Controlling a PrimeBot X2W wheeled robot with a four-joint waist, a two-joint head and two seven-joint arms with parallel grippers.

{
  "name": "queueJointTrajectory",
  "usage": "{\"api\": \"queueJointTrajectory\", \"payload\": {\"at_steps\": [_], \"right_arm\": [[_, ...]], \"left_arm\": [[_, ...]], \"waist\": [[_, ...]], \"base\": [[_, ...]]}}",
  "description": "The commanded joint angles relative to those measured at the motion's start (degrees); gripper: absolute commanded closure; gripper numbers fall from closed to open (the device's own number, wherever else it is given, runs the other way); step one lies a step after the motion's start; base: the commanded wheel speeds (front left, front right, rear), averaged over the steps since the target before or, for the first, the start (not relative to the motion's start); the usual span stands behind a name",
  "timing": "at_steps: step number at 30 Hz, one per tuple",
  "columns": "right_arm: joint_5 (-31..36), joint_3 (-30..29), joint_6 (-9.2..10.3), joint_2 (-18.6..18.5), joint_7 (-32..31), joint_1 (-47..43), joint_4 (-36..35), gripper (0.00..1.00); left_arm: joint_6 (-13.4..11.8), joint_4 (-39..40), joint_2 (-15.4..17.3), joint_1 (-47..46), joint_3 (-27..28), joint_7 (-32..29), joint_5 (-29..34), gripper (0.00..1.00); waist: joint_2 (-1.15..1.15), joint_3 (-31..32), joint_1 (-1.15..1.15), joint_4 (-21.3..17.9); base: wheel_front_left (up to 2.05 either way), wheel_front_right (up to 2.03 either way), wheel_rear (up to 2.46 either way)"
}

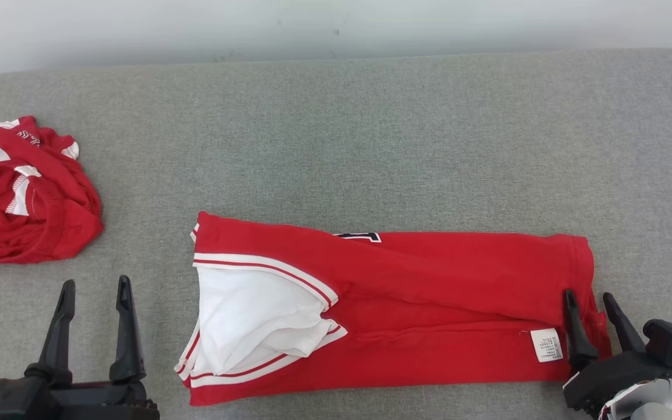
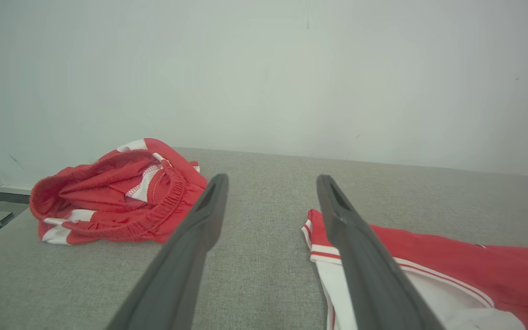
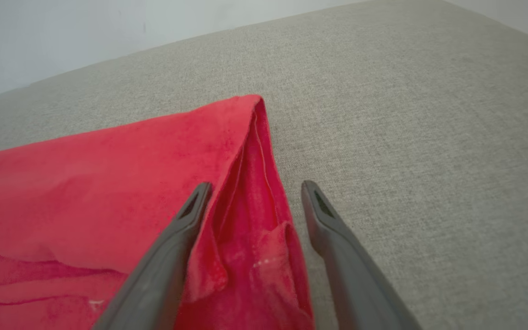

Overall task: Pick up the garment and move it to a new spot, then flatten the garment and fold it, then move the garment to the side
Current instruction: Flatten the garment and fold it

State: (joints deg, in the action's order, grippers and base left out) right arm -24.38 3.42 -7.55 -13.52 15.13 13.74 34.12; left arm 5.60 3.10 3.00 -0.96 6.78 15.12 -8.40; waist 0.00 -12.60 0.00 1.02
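The garment (image 1: 406,291) is a red jersey with white trim, folded into a long band across the grey surface, its white inside showing at the left end. The left wrist view shows its left end (image 2: 452,270). My left gripper (image 1: 95,287) stands open over bare grey cloth, left of the garment and apart from it. My right gripper (image 1: 591,298) is open at the garment's right end, its fingers spread either side of the folded red edge (image 3: 255,220), not closed on it.
A second red and white garment (image 1: 21,198) lies crumpled at the far left, also in the left wrist view (image 2: 117,197). The grey padded surface (image 1: 371,134) runs back to a pale wall (image 1: 336,23).
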Motion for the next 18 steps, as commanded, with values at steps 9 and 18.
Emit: {"api": "queueJointTrajectory", "payload": {"at_steps": [9, 18], "right_arm": [[-4.4, 4.3, 0.14, 0.4, -1.1, 1.9, 7.5, 1.0], [-8.2, 5.1, 0.19, -3.9, -0.2, 4.1, 8.4, 1.0]], "left_arm": [[-0.6, -1.7, -0.1, -0.1, 0.1, 0.0, 2.1, 0.0], [-1.3, -2.4, -0.1, 0.5, 0.6, 0.0, 3.2, 0.0]], "waist": [[0.0, -0.1, 0.0, 0.7], [0.0, 1.2, 0.0, -0.1]], "base": [[0.0, 0.0, 0.0], [0.0, 0.0, 0.0]]}}
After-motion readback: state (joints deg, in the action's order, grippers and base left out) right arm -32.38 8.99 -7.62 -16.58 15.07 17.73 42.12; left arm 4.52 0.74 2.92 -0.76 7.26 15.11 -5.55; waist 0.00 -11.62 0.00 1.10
